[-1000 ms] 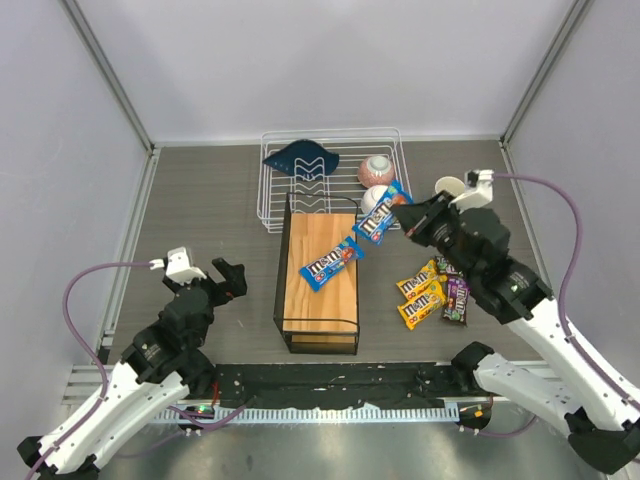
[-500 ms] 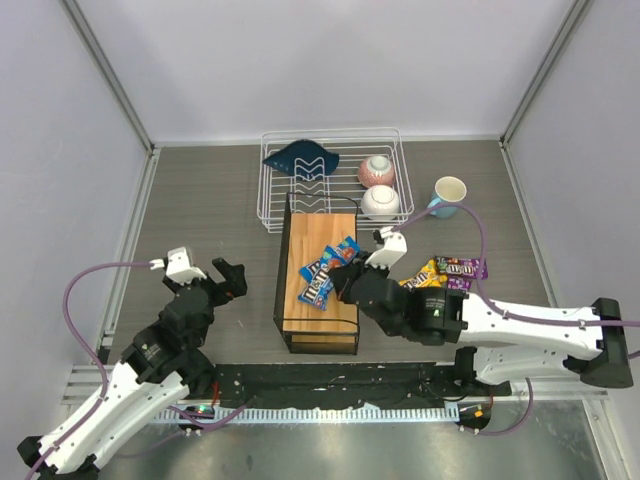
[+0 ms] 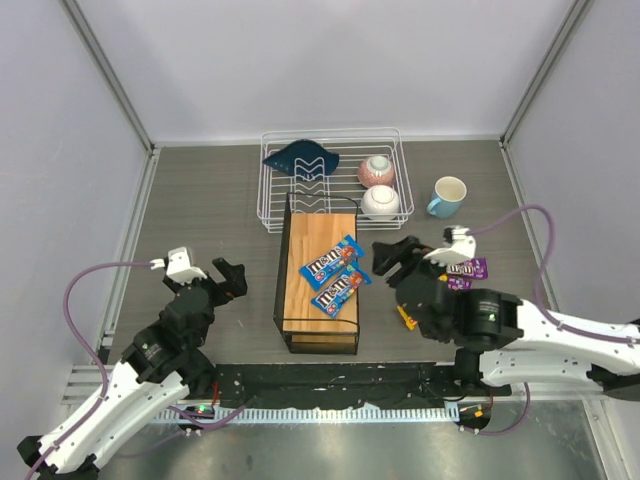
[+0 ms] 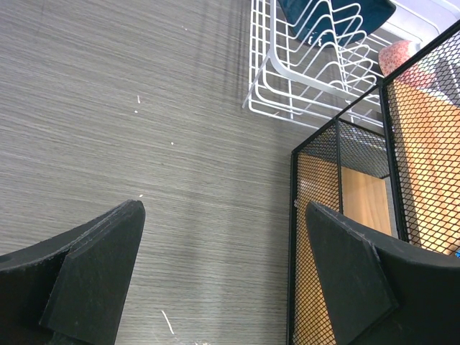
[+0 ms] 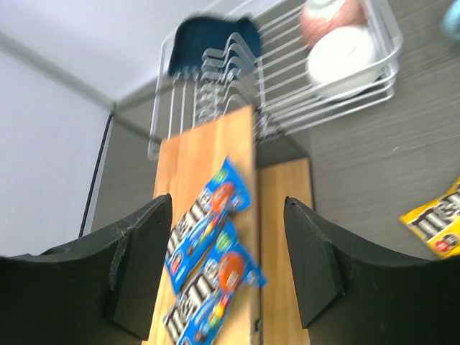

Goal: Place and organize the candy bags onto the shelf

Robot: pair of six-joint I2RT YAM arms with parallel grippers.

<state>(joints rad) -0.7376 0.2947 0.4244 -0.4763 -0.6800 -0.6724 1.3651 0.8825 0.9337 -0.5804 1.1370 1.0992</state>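
Observation:
Two blue candy bags (image 3: 333,256) (image 3: 340,289) lie side by side, slanted, on the wooden top of the black-framed shelf (image 3: 305,240). In the right wrist view the same two blue bags (image 5: 209,215) (image 5: 213,295) sit on the plank (image 5: 205,151) below my fingers. My right gripper (image 3: 391,258) (image 5: 228,203) hovers open just right of the shelf, holding nothing. A purple bag (image 3: 468,268) and a yellow bag (image 3: 404,316) (image 5: 435,219) lie on the table, partly hidden by the right arm. My left gripper (image 3: 229,277) (image 4: 224,207) is open over bare table, left of the shelf's mesh side (image 4: 338,180).
A white wire dish rack (image 3: 280,205) (image 4: 287,86) (image 5: 316,93) stands behind the shelf with a dark blue dish (image 3: 302,157) and two bowls (image 3: 377,170) (image 3: 381,202). A light blue cup (image 3: 447,196) stands to its right. Grey walls enclose the table.
My right gripper carried a blue bag over to the shelf, let it go beside the first one, opened and drew back to the right. The left arm has not moved.

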